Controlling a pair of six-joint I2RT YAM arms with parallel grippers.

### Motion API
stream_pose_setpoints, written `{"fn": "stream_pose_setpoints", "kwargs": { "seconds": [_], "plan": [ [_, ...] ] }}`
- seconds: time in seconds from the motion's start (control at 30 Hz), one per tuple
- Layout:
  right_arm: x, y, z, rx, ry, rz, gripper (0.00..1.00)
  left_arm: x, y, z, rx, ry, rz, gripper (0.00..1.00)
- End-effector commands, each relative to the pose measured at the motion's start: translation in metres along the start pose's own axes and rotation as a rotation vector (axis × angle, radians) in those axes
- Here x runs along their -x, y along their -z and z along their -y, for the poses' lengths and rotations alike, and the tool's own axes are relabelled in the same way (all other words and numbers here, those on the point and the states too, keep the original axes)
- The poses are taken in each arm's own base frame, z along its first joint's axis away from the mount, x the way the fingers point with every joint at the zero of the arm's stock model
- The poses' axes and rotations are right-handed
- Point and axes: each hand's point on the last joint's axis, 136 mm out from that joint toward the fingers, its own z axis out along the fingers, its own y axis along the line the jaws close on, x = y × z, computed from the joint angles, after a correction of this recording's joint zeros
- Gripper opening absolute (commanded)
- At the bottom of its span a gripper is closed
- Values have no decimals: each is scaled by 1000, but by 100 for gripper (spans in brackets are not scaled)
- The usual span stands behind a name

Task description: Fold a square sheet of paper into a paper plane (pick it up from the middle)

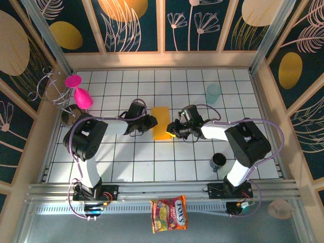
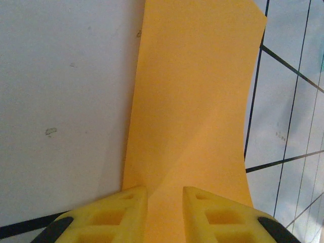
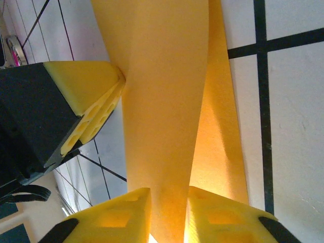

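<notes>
Left of the paper (image 1: 161,122), your left claw (image 1: 150,123) is part open at it, right claw (image 1: 172,129) is closing opposite; pull apart once both clamp and it could tear.

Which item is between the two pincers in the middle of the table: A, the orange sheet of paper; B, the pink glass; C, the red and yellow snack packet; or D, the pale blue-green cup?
A: the square sheet of paper spans the gap between the left pincer and the right pincer, and each wrist view shows it running up from between that pincer's tips.
</notes>
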Motion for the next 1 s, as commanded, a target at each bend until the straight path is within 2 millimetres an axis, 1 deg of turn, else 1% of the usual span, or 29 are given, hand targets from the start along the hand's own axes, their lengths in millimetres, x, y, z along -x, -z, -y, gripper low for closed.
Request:
{"fn": "stream_pose_setpoints", "kwargs": {
  "seconds": [0.0, 0.03, 0.07, 0.13, 0.2, 0.27, 0.3, 0.37, 0.4, 0.43, 0.57, 0.63, 0.77, 0.87, 0.97],
  "plan": [
    [3, 1, -6, 13, -6, 15, 19, -9, -4, -10, 33, -3, -45, 26],
    [2, 2, -7, 16, -7, 15, 16, -9, -3, -7, 25, -9, -45, 26],
    [1, 2, -6, 19, -12, 12, 13, -8, -2, 0, 0, -28, -47, 27],
    [-1, 4, -6, 19, -19, 13, 8, -4, 6, 18, -60, -69, -36, 30],
    [-2, 5, -3, 11, -25, 15, 5, 7, 19, 40, -119, -116, 9, 32],
    [-4, 6, 0, -1, -35, 10, 3, 15, 25, 54, -142, -148, 34, 34],
    [-6, 7, 3, -9, -39, 5, 2, 18, 25, 57, -143, -153, 42, 34],
    [-8, 9, 6, -17, -44, -1, 2, 21, 19, 55, -132, -147, 37, 34],
    [-10, 10, 8, -21, -46, -3, 2, 19, 13, 48, -113, -137, 23, 34],
    [-11, 11, 9, -27, -48, -5, 2, 25, 10, 51, -110, -136, 29, 33],
    [-18, 12, 19, -50, -67, -20, 2, 29, -6, 32, -35, -116, 11, 31],
    [-18, 11, 21, -55, -76, -24, 2, 30, -8, 25, -1, -113, 15, 29],
    [-18, 9, 18, -42, -76, -34, 2, 28, -12, 13, 41, -104, 7, 26],
    [-17, 7, 16, -38, -70, -36, 2, 26, -13, 3, 83, -100, 8, 26],
    [-17, 5, 14, -33, -60, -48, 2, 24, -14, -2, 92, -100, 2, 26]
  ]
}}
